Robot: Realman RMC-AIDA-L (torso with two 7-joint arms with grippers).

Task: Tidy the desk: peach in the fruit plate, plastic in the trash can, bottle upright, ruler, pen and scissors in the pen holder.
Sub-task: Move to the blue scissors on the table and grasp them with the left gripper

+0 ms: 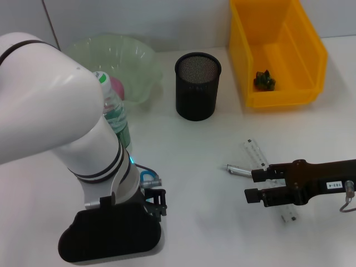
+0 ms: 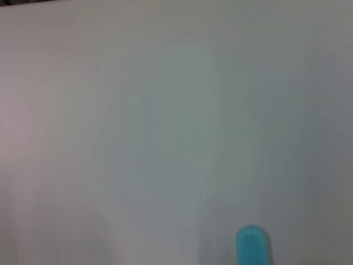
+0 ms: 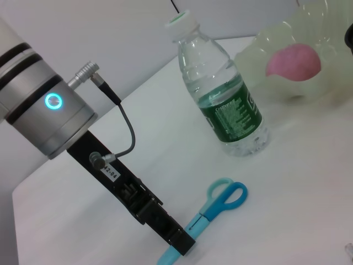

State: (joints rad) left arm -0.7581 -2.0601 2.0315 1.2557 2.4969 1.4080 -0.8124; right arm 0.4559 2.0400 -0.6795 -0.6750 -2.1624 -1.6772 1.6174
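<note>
Scissors (image 3: 212,208) with blue handles lie on the tabletop (image 1: 200,189) near its front left, and the left end effector (image 3: 179,245) is down at their blades; whether it grips them I cannot tell. Behind stands the bottle (image 1: 114,108), upright, just before the fruit plate (image 1: 119,55) holding the peach (image 3: 293,62). Mid-tabletop toward the back sits the black mesh pen holder (image 1: 198,86). Farther right, the right end effector (image 1: 251,185) hovers open beside the pen (image 1: 238,169) and ruler (image 1: 255,153). Crumpled plastic (image 1: 264,81) lies in the yellow trash can (image 1: 281,97) at the back right.
</note>
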